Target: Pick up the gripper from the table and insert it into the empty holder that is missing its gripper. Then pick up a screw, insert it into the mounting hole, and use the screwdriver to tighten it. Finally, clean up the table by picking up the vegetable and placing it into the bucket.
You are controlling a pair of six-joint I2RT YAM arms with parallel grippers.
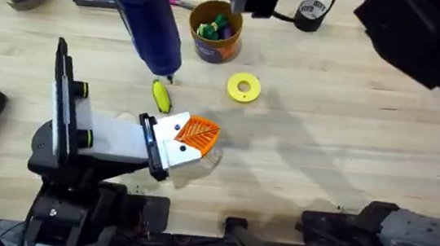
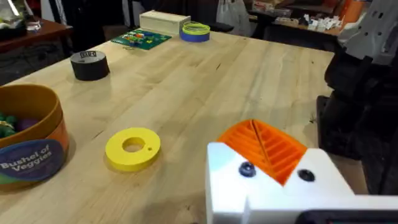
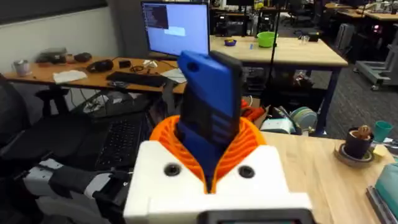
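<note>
Gripping the thick dark blue screwdriver [image 3: 208, 99], my right fingers [image 3: 211, 163] stand it upright, bit beside the small yellow green-ended toy vegetable [image 1: 161, 96] mid-bench. My left fingers [image 1: 190, 136] look closed, empty. The round orange-yellow bucket [image 1: 216, 31] sits near the bench's far edge.

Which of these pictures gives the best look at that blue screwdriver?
The overhead view: the screwdriver shows from body to bit, pointing down at the table just above the yellow vegetable. The right wrist view shows its blue body up close, clamped between the right gripper's orange pads, tip hidden. The left wrist view looks elsewhere.
</note>
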